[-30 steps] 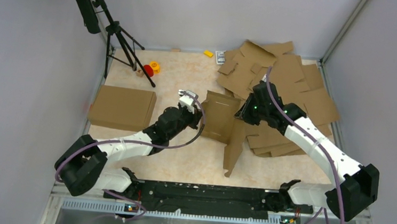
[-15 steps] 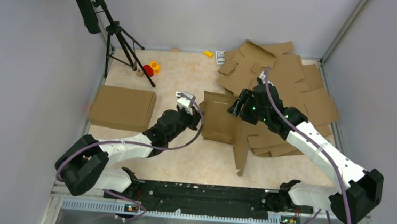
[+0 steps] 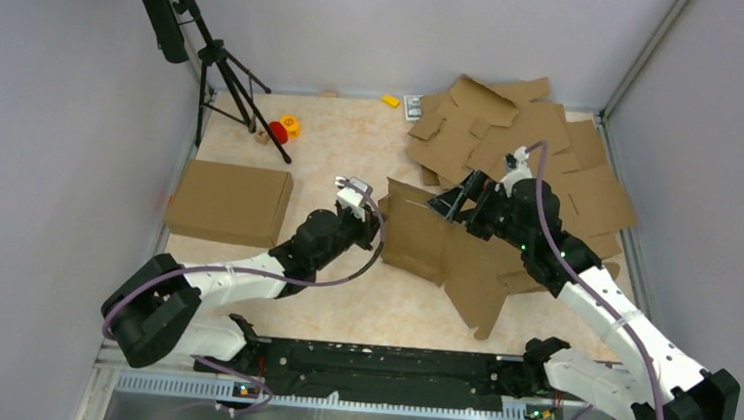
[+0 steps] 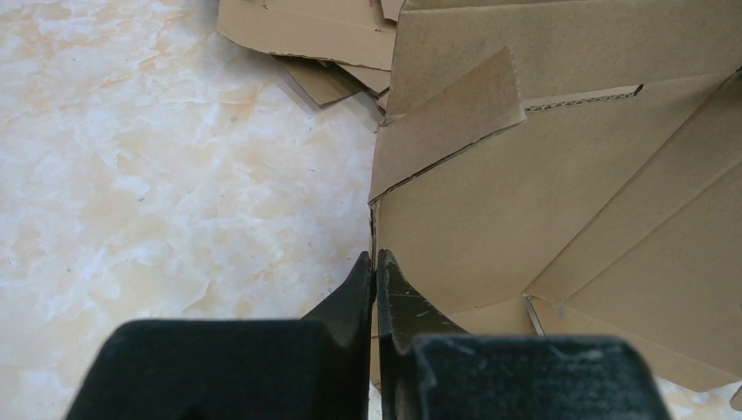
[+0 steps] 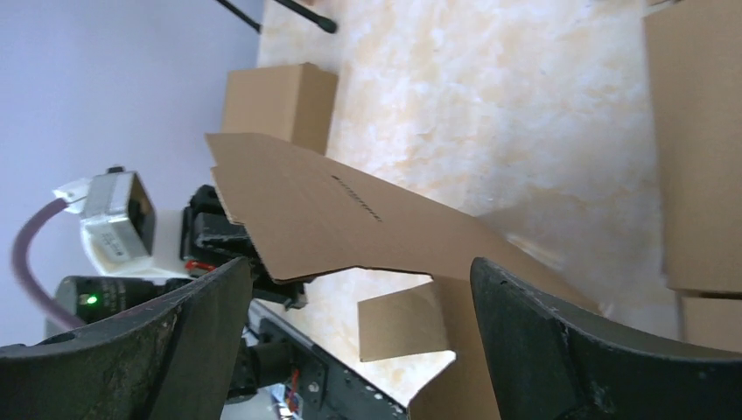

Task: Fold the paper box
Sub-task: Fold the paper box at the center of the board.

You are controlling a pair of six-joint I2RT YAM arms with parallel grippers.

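Observation:
The paper box is a brown cardboard blank held half upright in the middle of the table, one long flap sloping down toward the front right. In the left wrist view my left gripper is shut on the left edge of the paper box; from above, the left gripper sits at that same edge. My right gripper hovers open over the right part of the blank. In the right wrist view its fingers stand wide apart, and the paper box lies beyond the right gripper, untouched.
A folded cardboard box sits at the left. A pile of flat cardboard blanks fills the back right corner. A black tripod stands at the back left, with small red and yellow items by its foot.
My right gripper has opened, let go of the blank and risen a little. The blank's long flap has swung rightward and lies lower. The left gripper keeps its hold.

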